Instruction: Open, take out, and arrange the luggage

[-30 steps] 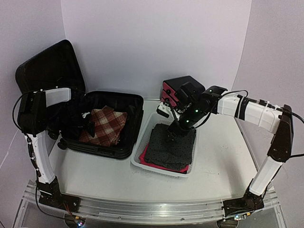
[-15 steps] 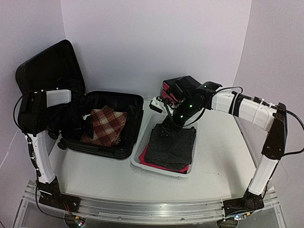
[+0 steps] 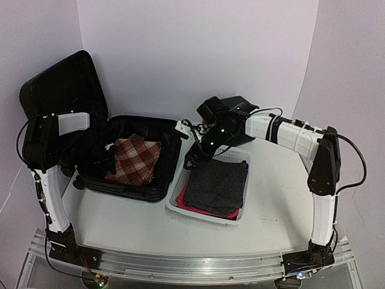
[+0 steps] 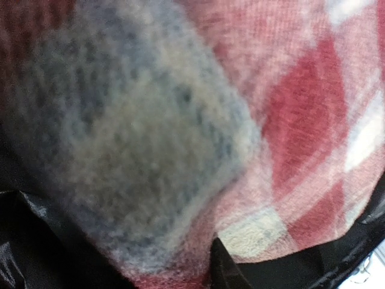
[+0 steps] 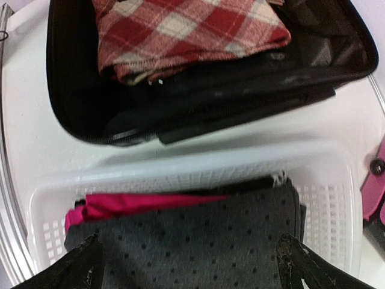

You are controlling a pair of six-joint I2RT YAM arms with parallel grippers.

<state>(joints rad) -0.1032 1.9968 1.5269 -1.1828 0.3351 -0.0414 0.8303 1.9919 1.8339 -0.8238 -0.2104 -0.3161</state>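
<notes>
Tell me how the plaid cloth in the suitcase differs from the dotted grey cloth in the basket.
The plaid cloth is red-and-cream checked; the grey cloth is dark with small dots. The plaid cloth lies in the open luggage, the grey cloth in the white basket, on top of a pink cloth. Both are folded and lie flat.

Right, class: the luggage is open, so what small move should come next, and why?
Probably swing the right end effector left to the plaid cloth: it hangs open and empty over the filled basket, while that cloth lies in the luggage.
</notes>
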